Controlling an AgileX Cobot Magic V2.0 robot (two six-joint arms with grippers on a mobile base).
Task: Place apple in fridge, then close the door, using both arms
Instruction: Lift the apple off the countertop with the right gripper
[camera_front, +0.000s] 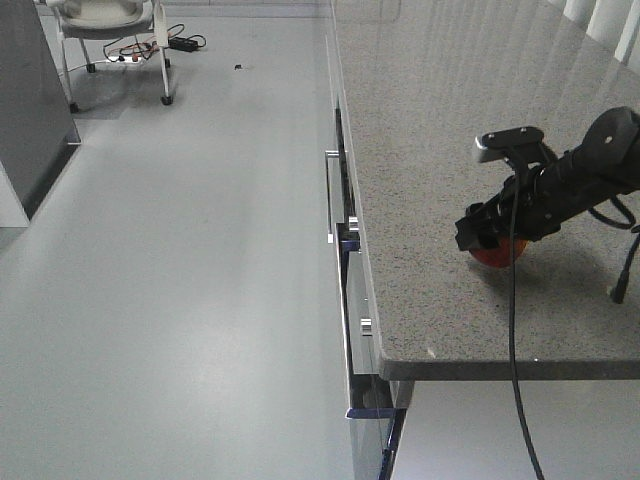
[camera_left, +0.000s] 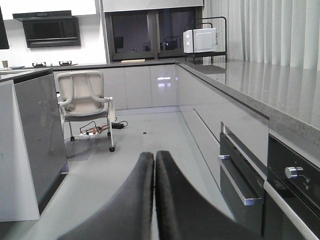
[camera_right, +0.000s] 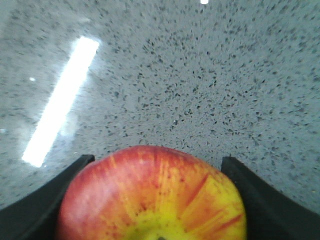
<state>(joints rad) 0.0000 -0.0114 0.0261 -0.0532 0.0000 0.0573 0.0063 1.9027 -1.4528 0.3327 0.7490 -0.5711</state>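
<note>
The red apple (camera_right: 150, 195), with a yellow patch round its stem, is held just above the speckled grey countertop (camera_front: 440, 120) near its front edge. It also shows in the front view (camera_front: 500, 255) under my right gripper (camera_front: 490, 240). In the right wrist view the right gripper (camera_right: 155, 160) has one black finger (camera_right: 80, 167) against each side of the apple, shut on it. My left gripper (camera_left: 154, 156) is shut and empty, held above countertop height. The dark grey fridge (camera_front: 30, 100) stands at the far left and also shows in the left wrist view (camera_left: 40, 135). Its interior is hidden.
A white office chair (camera_front: 110, 30) and floor cables (camera_front: 180, 43) stand beyond the fridge. Cabinet fronts with metal handles (camera_front: 330, 195) run below the countertop edge. An oven knob (camera_left: 294, 171) and drawer handle (camera_left: 242, 187) are at the right. A microwave (camera_left: 200, 40) sits on the far counter.
</note>
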